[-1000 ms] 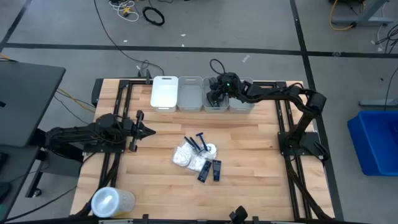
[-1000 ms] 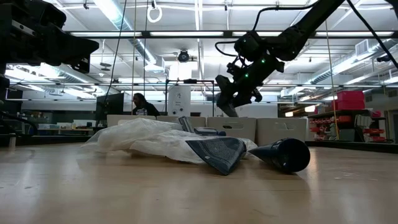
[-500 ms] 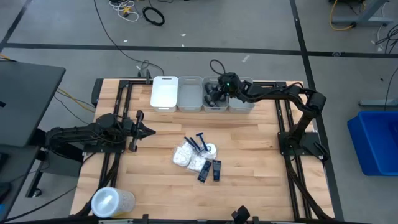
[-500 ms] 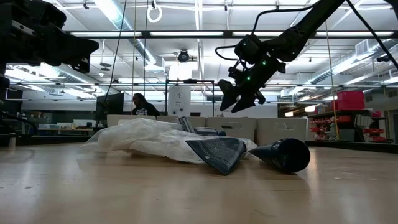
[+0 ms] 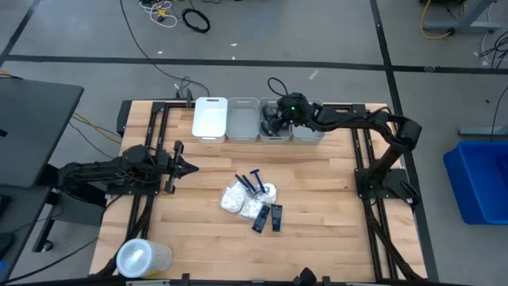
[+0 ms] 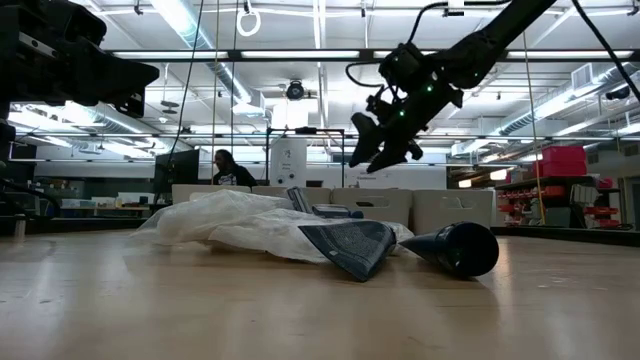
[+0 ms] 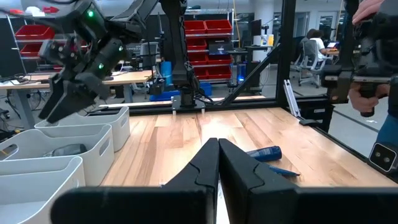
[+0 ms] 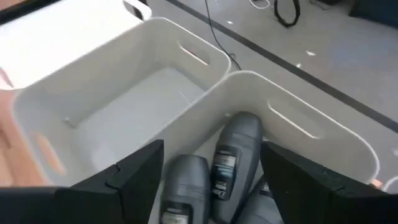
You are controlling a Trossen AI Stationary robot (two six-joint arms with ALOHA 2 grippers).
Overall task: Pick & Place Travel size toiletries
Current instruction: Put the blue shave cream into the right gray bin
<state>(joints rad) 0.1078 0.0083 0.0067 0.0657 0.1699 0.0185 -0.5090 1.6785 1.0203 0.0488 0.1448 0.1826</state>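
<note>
Toiletries: three small dark containers now lie in the third white bin of the row along the table's far edge. The right gripper hangs just above them with its jaws spread and nothing between them. Judgement: one drop is complete and the arm is free to fetch the next piece.

Remaining pile near the table's middle: blue razors, white packets, two dark containers. None of these is touched.

Against a second ago: the right gripper has lifted clear of the bin rim, as the low view shows, and its jaws have gone wider. The pile is unchanged.

The left gripper, clenched and empty, waits near the table's left edge. A clear tub sits at the near left corner.
</note>
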